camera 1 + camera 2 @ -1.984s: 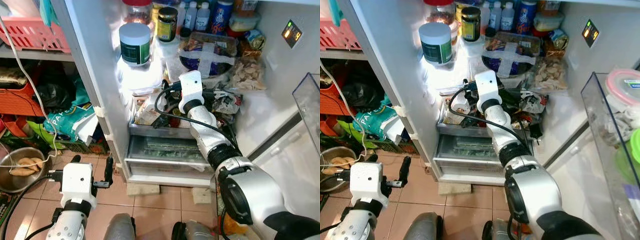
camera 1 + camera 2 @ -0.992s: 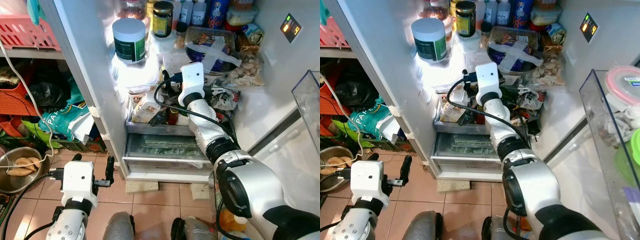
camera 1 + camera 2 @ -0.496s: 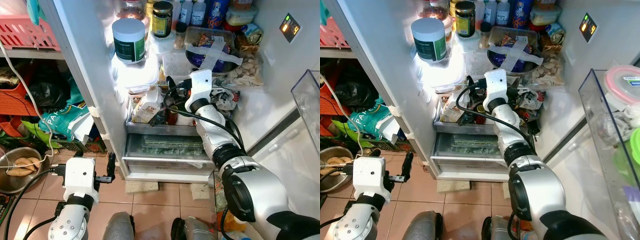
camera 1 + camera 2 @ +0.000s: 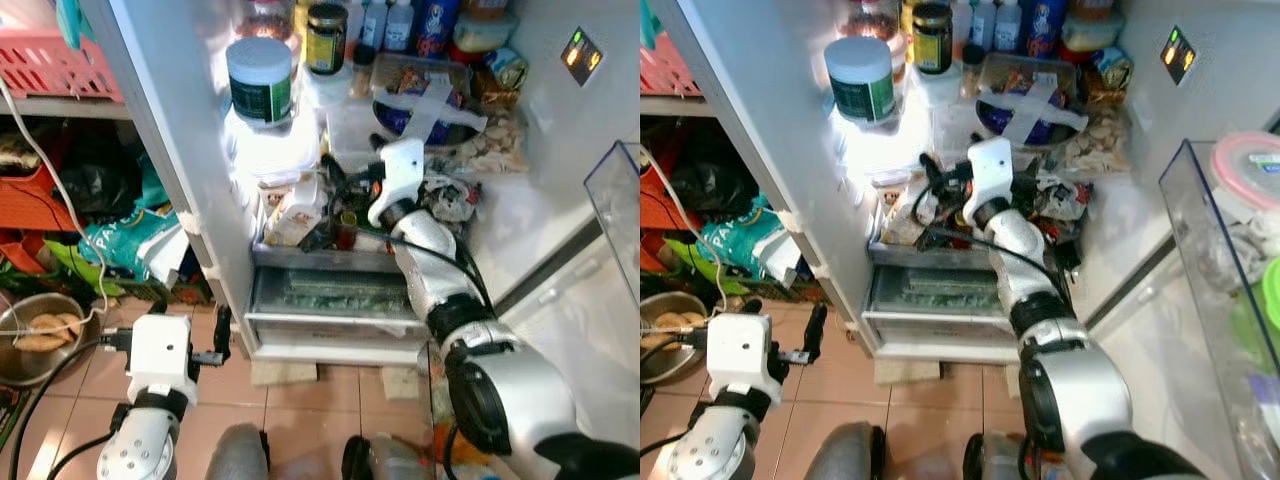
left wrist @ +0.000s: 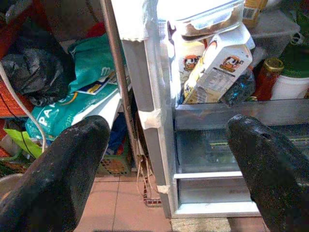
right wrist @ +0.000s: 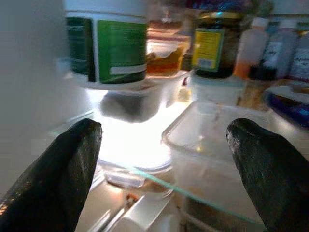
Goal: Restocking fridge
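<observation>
Fridge (image 4: 560, 210) stands open across the upper centre and right of the head views, its shelves crowded. The right gripper (image 6: 159, 169) reaches in at frame centre, fingers (image 6: 58, 179) spread wide and empty, facing a green-labelled tub (image 6: 107, 46) and a clear container (image 6: 217, 140). The left gripper (image 5: 164, 164) hangs low at lower left, fingers spread, near the tiled floor (image 4: 300, 420).

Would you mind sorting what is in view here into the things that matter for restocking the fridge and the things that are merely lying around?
Part of the job:
- right gripper, open, inside the fridge
- glass shelf
- green-labelled tub
- dark jar
- carton
- clear lidded box

Just lying about:
- left gripper, open, low over the floor
- metal bowl
- pink basket
- green bag
</observation>
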Robot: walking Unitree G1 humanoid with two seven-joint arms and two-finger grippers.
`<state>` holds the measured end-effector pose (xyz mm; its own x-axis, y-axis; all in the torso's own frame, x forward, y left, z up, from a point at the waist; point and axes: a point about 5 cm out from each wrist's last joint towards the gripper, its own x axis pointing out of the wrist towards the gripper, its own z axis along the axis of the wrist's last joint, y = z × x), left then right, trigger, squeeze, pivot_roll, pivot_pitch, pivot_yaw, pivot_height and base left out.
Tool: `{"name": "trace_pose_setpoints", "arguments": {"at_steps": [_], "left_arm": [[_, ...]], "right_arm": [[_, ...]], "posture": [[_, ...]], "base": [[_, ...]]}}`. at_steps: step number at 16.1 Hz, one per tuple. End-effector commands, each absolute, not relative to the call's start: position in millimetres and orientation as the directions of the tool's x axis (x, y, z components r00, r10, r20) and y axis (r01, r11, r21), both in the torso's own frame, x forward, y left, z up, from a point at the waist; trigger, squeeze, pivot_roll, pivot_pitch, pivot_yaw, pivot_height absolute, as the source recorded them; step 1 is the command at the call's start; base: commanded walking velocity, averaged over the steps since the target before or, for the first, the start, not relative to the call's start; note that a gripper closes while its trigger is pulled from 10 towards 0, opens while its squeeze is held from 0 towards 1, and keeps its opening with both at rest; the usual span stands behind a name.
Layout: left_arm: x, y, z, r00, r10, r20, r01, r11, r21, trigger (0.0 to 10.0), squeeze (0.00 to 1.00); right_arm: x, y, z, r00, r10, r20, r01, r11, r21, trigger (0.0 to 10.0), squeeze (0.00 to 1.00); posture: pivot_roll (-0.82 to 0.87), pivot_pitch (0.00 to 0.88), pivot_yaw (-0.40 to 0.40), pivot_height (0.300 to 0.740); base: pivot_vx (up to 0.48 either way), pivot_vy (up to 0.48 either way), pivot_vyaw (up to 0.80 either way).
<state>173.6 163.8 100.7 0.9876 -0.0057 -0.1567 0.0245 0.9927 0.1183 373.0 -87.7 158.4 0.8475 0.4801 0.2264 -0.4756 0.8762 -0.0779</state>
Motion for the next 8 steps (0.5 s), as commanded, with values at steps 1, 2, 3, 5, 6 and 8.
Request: {"name": "trace_pose_setpoints", "arguments": {"at_steps": [1, 2, 3, 5, 6, 8], "left_arm": [[172, 166, 99, 0.986, 0.008, -0.165, 0.013, 0.992, 0.129, 10.0, 0.00], [173, 166, 99, 0.987, 0.007, -0.163, 0.014, 0.992, 0.128, 10.0, 0.00], [174, 166, 99, 0.987, 0.006, -0.161, 0.015, 0.992, 0.128, 10.0, 0.00], [175, 167, 99, 0.987, 0.005, -0.158, 0.016, 0.992, 0.128, 10.0, 0.00], [177, 167, 98, 0.988, 0.002, -0.155, 0.019, 0.991, 0.129, 10.0, 0.00], [183, 167, 97, 0.989, -0.003, -0.145, 0.022, 0.991, 0.133, 10.0, 0.00]], "right_arm": [[371, -91, 159, 0.834, 0.500, 0.235, -0.494, 0.865, -0.087, 10.0, 0.90], [369, -95, 157, 0.827, 0.511, 0.234, -0.504, 0.859, -0.097, 10.0, 0.90], [366, -99, 155, 0.819, 0.524, 0.233, -0.514, 0.851, -0.106, 10.0, 0.91], [360, -108, 151, 0.814, 0.534, 0.228, -0.517, 0.846, -0.134, 10.0, 0.92], [354, -118, 147, 0.816, 0.535, 0.221, -0.515, 0.845, -0.144, 10.0, 0.92], [344, -133, 141, 0.824, 0.528, 0.206, -0.505, 0.849, -0.156, 10.0, 0.92]], "posture": [[0.30, 0.135, -0.025, 0.740], [0.30, 0.134, -0.024, 0.740], [0.30, 0.132, -0.025, 0.740], [0.29, 0.129, -0.024, 0.740], [0.27, 0.117, -0.021, 0.740], [0.25, 0.103, -0.018, 0.740]], "base": [[0.000, 0.000, 0.00], [0.000, 0.000, 0.00], [0.000, 0.000, 0.00], [0.000, 0.000, 0.00], [0.000, 0.000, 0.00], [0.000, 0.000, 0.00]]}}
